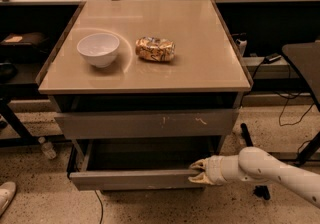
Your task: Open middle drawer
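The middle drawer [130, 180] is a plain grey flat front, pulled out from the cabinet toward me. Its shallow grey tray [145, 155] shows behind the front and looks empty. My gripper [196, 174] is at the right end of that front, its pale fingers closed over the front's top edge. The white arm reaches in from the lower right. Above it, the wider grey front with pale scratch marks [145, 124] is partly open.
On the tan cabinet top [200, 68] stand a white bowl [98, 49] and a crumpled gold snack bag [155, 49]. A dark chair [302, 63] and cables are at the right. A small bottle [47, 148] and a shoe [6, 195] lie on the floor at the left.
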Robot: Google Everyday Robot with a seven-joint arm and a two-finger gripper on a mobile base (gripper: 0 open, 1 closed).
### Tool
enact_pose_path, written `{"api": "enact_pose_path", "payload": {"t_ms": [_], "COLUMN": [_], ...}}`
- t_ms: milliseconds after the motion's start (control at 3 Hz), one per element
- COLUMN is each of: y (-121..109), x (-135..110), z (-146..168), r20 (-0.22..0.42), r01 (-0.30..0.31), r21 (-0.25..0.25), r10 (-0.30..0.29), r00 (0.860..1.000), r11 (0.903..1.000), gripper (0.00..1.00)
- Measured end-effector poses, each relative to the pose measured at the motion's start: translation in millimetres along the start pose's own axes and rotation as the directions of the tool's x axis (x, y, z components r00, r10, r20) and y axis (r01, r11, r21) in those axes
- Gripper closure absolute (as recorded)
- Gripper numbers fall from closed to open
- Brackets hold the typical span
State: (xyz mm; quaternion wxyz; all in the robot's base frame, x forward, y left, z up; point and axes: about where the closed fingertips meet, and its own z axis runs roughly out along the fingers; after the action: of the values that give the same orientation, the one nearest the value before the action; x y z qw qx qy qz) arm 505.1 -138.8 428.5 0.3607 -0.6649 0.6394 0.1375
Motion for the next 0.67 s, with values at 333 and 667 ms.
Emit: {"api": "enact_pose_path", "payload": {"t_ms": [333, 667], "y": [0.0, 0.0], "x": [0.0, 0.0], "z": [0.0, 0.0], "r20": [0.000, 0.000], "r01": [0.000, 0.000], "r21": [0.000, 0.000], "r10": [0.000, 0.000], "r00": [1.000, 1.000], "r11": [1.0000, 1.0000], "gripper": [0.57, 0.35]}}
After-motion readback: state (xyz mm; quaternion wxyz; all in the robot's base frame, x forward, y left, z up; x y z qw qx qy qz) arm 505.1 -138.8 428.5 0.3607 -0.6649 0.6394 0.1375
